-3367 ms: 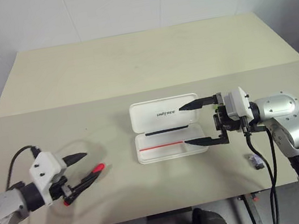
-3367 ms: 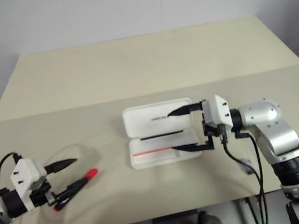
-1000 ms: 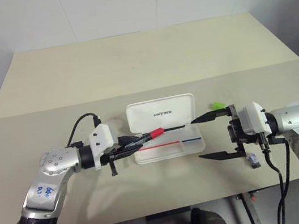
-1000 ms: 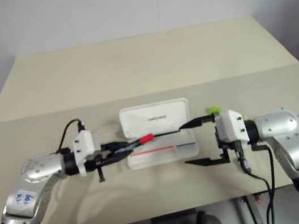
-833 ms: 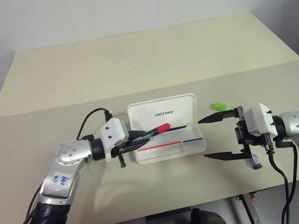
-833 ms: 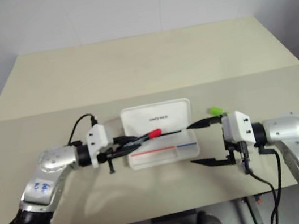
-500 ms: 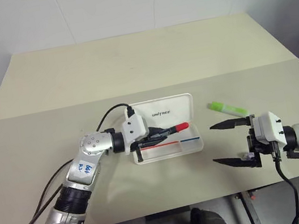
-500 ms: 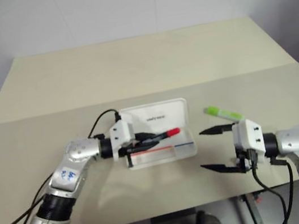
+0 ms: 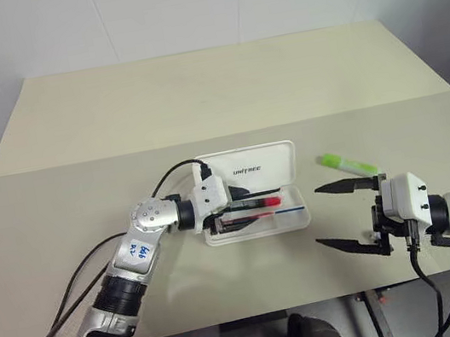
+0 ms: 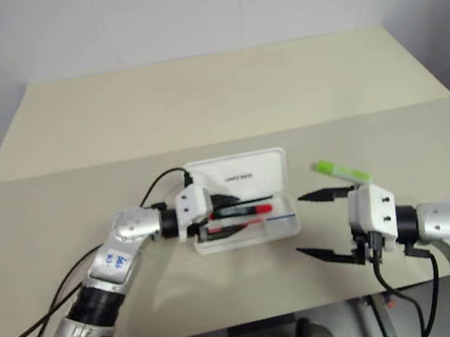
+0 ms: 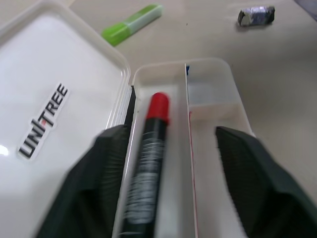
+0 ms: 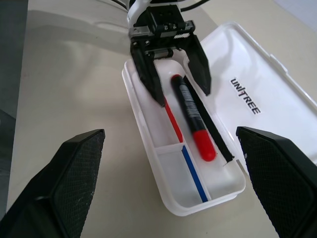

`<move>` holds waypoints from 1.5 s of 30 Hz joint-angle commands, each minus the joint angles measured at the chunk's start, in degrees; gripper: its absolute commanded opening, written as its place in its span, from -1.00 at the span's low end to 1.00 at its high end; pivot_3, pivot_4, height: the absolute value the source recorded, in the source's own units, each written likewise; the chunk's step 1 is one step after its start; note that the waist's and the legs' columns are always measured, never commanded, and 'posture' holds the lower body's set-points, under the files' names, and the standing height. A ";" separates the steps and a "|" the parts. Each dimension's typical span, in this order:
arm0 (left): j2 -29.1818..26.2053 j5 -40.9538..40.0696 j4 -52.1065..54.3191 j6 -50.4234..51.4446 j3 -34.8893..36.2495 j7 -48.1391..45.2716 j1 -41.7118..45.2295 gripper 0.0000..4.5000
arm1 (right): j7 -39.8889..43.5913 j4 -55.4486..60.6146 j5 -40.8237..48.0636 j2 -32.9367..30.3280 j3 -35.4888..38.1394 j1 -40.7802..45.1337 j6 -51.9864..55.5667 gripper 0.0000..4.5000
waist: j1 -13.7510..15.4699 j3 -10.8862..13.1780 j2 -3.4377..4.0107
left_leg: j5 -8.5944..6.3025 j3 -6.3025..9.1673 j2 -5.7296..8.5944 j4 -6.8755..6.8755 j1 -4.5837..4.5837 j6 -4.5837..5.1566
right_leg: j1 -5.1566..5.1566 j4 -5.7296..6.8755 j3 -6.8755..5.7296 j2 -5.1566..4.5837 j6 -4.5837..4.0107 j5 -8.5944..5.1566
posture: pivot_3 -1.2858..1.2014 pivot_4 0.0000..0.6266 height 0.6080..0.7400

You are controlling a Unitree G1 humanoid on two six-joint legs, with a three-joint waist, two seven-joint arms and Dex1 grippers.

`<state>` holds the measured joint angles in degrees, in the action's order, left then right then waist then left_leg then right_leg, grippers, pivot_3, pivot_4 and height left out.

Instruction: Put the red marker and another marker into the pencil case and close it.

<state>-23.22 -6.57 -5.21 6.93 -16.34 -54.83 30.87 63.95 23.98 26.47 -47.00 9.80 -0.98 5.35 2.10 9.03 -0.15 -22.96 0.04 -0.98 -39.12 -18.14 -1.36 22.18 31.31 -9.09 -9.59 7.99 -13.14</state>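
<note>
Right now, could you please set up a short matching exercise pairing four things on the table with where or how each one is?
Things:
1. red marker
2. lime-green marker
3. pencil case
4. left gripper

States or places:
A. lying on the bare table, beside the case on the right arm's side
B. open, fingers spread either side of the marker's barrel
C. lying inside the case's tray
D. lid folded back flat, print facing up

Pairs: 1-C, 2-A, 3-D, 4-B
</note>
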 commanded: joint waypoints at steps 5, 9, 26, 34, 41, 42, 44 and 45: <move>1.28 -4.54 5.96 3.10 2.23 -0.37 -0.75 1.00 | 0.04 -0.38 1.24 0.43 -0.44 2.67 0.10 1.00 | -0.01 0.00 0.00 | 0.00 0.00 0.00 -0.01 0.00 0.00 | 0.00 0.00 0.01 0.00 0.00 0.00 | 0.03 -0.52 1.00; 1.25 -6.53 8.29 3.26 3.42 -0.61 -1.46 1.00 | 0.50 -3.19 2.82 0.31 0.41 4.48 1.80 1.00 | -0.01 0.00 0.00 | 0.00 0.00 0.00 -0.01 0.00 0.00 | 0.00 0.00 0.00 0.00 0.00 0.00 | 0.03 -0.52 1.00; -15.23 -19.65 19.82 7.10 20.35 -7.53 -12.07 1.00 | 7.70 -38.02 -2.53 -3.89 0.21 20.94 1.95 1.00 | -0.68 0.00 0.02 | 0.00 -0.01 -0.03 -0.02 0.02 0.01 | 0.01 0.02 0.01 0.00 -0.01 0.00 | 0.03 -0.52 1.00; -20.70 -22.44 21.11 8.76 26.26 -7.88 -13.00 1.00 | 11.44 -58.04 -8.90 -1.78 -4.65 32.73 -2.73 1.00 | -1.03 0.03 0.07 | 0.00 -0.05 -0.03 0.01 -0.01 0.01 | 0.05 0.00 0.00 0.00 0.00 0.00 | 0.03 -0.52 1.00; -22.58 -24.15 23.60 10.66 28.25 -7.48 -15.27 1.00 | 12.07 -75.01 -14.99 -0.13 -7.11 40.50 -9.90 1.00 | -1.37 0.07 0.14 | 0.00 -0.07 -0.04 0.02 -0.03 0.00 | 0.06 -0.03 0.01 0.00 0.00 0.00 | 0.03 -0.52 1.00; -22.66 -24.27 23.88 10.78 28.36 -7.33 -15.50 1.00 | 11.71 -77.36 -15.97 0.05 -7.40 41.47 -10.95 1.00 | -1.46 0.08 0.14 | 0.00 -0.06 -0.04 0.03 -0.04 0.00 | 0.07 -0.03 0.00 0.00 0.00 0.00 | 0.03 -0.52 1.00; -22.74 -24.47 24.54 11.08 28.48 -6.98 -15.82 1.00 | 10.62 -82.09 -17.84 0.37 -7.68 43.50 -12.62 1.00 | -1.71 0.09 0.16 | 0.00 -0.07 -0.04 0.03 -0.04 0.00 | 0.06 -0.04 0.01 0.00 0.00 0.00 | 0.03 -0.52 1.00; -22.73 -24.50 24.94 11.29 28.43 -6.81 -15.85 1.00 | 9.65 -84.41 -18.79 0.53 -7.81 44.50 -13.07 1.00 | -1.90 0.09 0.16 | 0.00 -0.06 -0.04 0.03 -0.04 0.00 | 0.06 -0.04 0.00 0.00 0.00 0.00 | 0.03 -0.52 1.00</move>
<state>-45.25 -29.44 17.45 18.15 10.68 -62.05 14.96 74.89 -57.65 8.89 -46.22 1.84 41.79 -5.95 0.20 9.12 0.01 -22.96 -0.03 -1.02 -39.09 -18.18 -1.36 22.23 31.27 -9.08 -9.59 7.99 -13.13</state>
